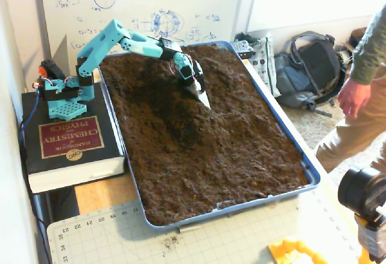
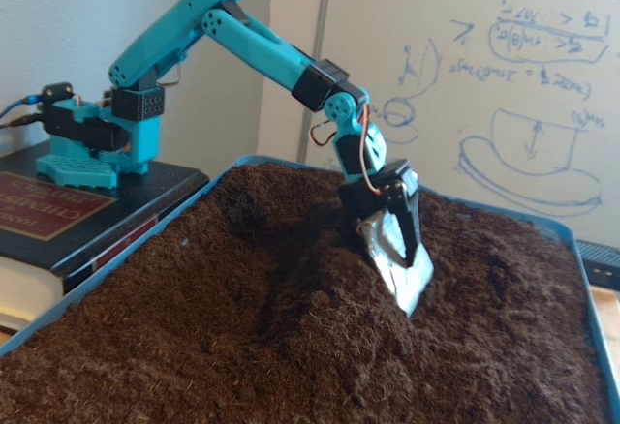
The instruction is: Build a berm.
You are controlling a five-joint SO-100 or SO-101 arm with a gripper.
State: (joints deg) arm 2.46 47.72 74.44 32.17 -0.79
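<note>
My teal arm reaches over a blue tray (image 1: 253,204) (image 2: 97,281) filled with dark brown soil. The gripper (image 1: 204,97) (image 2: 411,264) is shut on a silver blade (image 1: 205,100) (image 2: 399,274), one black finger lying flat along its face. The blade stands steeply, tip dug into the soil near the tray's far middle. From the blade toward the near end runs the berm (image 1: 205,128) (image 2: 334,347), a low rounded ridge. A darker trough (image 1: 175,122) (image 2: 281,284) lies on its left in both fixed views.
The arm's base (image 1: 63,95) stands on a thick book (image 1: 69,146) left of the tray. A whiteboard (image 1: 151,5) is behind. A person (image 1: 362,101) and a backpack (image 1: 307,71) are at the right, a camera (image 1: 365,198) at the front right.
</note>
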